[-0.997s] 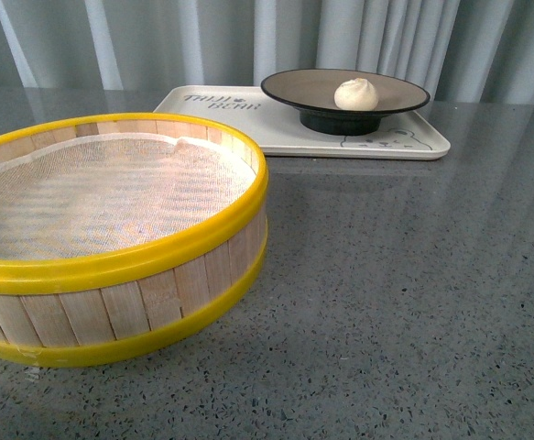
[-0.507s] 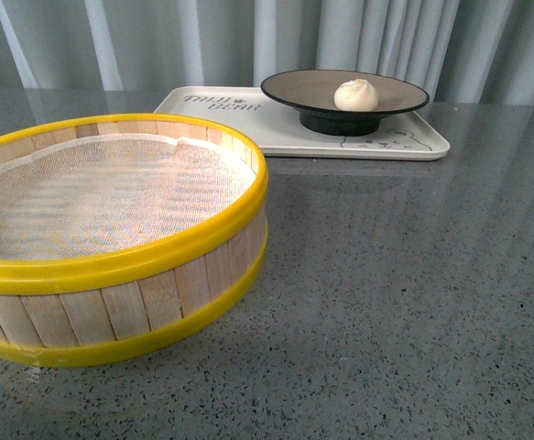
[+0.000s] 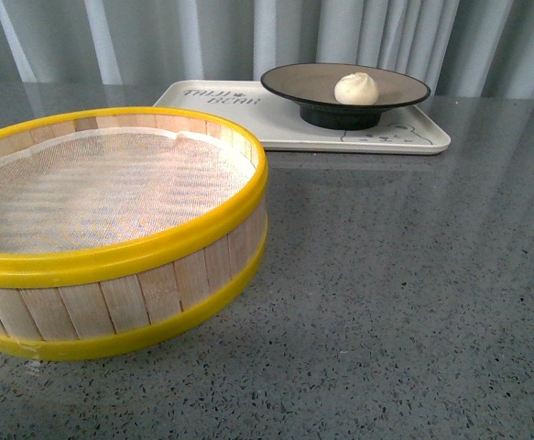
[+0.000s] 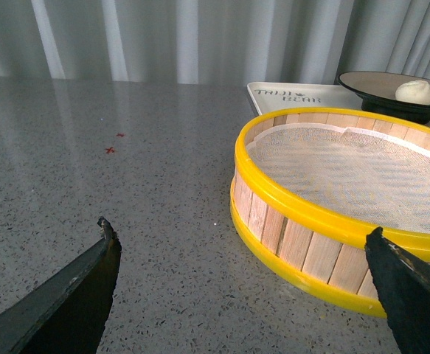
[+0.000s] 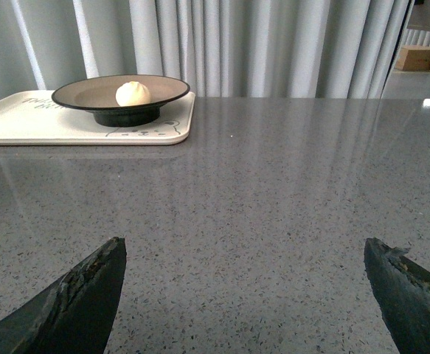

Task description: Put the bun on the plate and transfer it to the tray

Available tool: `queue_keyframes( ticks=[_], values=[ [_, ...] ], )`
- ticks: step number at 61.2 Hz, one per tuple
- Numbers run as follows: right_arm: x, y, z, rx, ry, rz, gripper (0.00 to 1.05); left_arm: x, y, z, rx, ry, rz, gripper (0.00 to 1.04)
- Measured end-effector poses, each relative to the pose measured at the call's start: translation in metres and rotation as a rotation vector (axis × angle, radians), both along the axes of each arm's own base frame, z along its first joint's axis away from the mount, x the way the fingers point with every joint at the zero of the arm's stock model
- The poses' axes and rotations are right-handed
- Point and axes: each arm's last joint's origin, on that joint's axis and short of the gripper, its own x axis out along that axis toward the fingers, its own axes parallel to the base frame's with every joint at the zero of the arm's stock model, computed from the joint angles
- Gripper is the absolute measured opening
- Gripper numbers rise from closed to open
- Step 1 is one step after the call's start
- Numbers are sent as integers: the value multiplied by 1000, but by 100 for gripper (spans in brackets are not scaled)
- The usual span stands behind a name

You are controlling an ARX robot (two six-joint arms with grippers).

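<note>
Hiding part of the tray, the steamer basket looms near.

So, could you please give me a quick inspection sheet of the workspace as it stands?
Surface: grey speckled table, glossy; two small red marks on it.
Job's things: bun sits in the plate; plate stands on the tray, at the far side of the table.
Clutter: yellow-rimmed steamer basket, cloth-lined, nothing in it, near the left arm.
Grippers: left gripper open, holding nothing, low over the table beside the basket; right gripper open, holding nothing, over bare table.
Cables: nothing seen.
Surroundings: pale curtain behind the table; a cardboard box on the floor beyond it.
</note>
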Motion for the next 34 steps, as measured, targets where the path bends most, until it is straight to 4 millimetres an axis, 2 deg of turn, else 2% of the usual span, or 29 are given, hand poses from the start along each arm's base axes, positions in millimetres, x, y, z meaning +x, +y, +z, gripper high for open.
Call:
queue_keyframes(
  ticks=[34],
  values=[
    [0, 0, 0, 0, 0, 0, 96, 0, 0, 0, 0, 0, 0, 98]
  ],
)
